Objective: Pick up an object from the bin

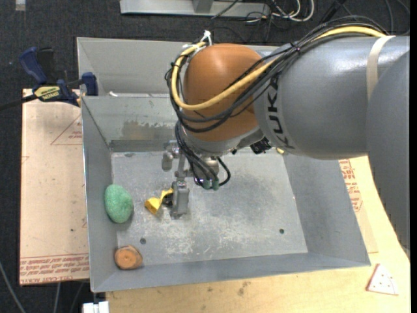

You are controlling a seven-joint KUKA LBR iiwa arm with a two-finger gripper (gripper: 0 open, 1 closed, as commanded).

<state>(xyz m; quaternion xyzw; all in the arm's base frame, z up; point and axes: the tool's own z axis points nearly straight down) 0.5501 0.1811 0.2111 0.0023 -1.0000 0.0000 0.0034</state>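
Note:
My gripper (177, 204) reaches down to the bin floor left of centre. A small yellow object (154, 205) lies right against the left side of its fingers; whether it sits between them I cannot tell. A green oval lump (118, 203) rests further left on the floor. A round orange-brown piece (128, 257) lies near the front left corner.
The arm with its orange cover and cables hangs over the back and middle of the bin, coming in from the right. The sloped left wall rises just beyond the green lump.

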